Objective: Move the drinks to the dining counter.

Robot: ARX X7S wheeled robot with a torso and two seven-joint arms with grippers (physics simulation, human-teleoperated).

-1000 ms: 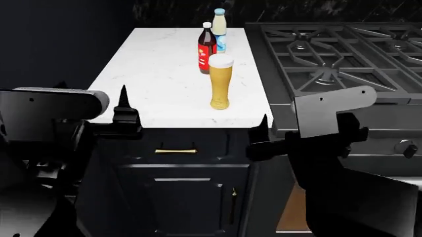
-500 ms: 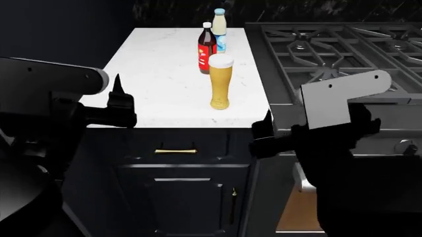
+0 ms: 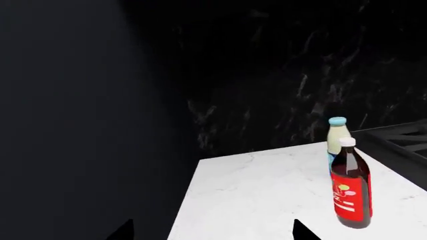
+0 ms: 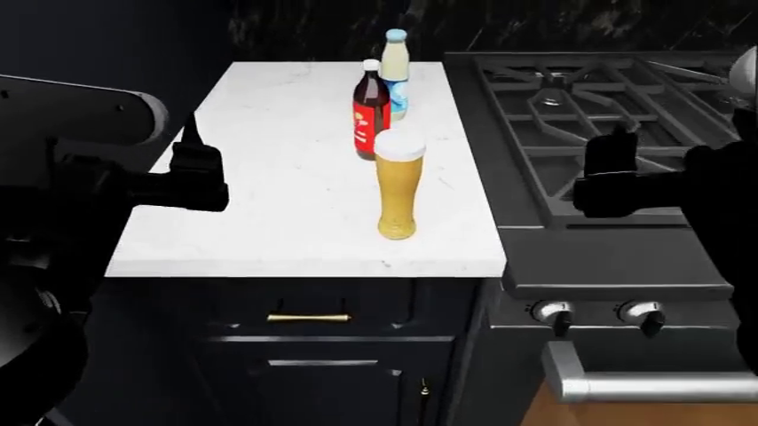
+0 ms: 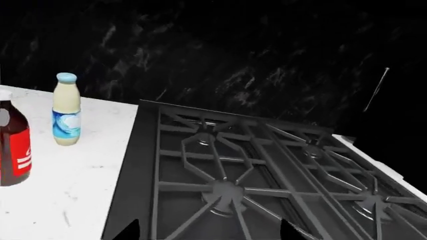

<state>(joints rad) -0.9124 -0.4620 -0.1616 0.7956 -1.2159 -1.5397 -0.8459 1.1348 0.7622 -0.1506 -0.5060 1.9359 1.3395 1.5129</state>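
Observation:
Three drinks stand on a narrow white top (image 4: 272, 177) over dark drawers. The beer glass (image 4: 397, 191) is nearest, the cola bottle (image 4: 371, 111) behind it, and the cream bottle (image 4: 396, 62) farthest back. The left wrist view shows the cola bottle (image 3: 351, 192) and cream bottle (image 3: 337, 135); the right wrist view shows the cream bottle (image 5: 66, 110) and cola bottle (image 5: 12, 145). My left gripper (image 4: 195, 169) (image 3: 213, 232) hangs open over the top's left edge, well apart from the drinks. My right gripper (image 4: 610, 173) (image 5: 210, 231) is open and empty above the stove. The dining counter is out of view.
A black gas stove (image 4: 592, 115) with grates adjoins the white top on the right, with knobs (image 4: 555, 312) and an oven handle (image 4: 645, 383) at its front. A drawer with a brass handle (image 4: 308, 317) sits below the top. A dark marbled wall (image 3: 300, 75) runs behind.
Both arms rose from below the top's front edge. The left gripper now sits over its left edge, the right over the stove. The head view is closer to the top.

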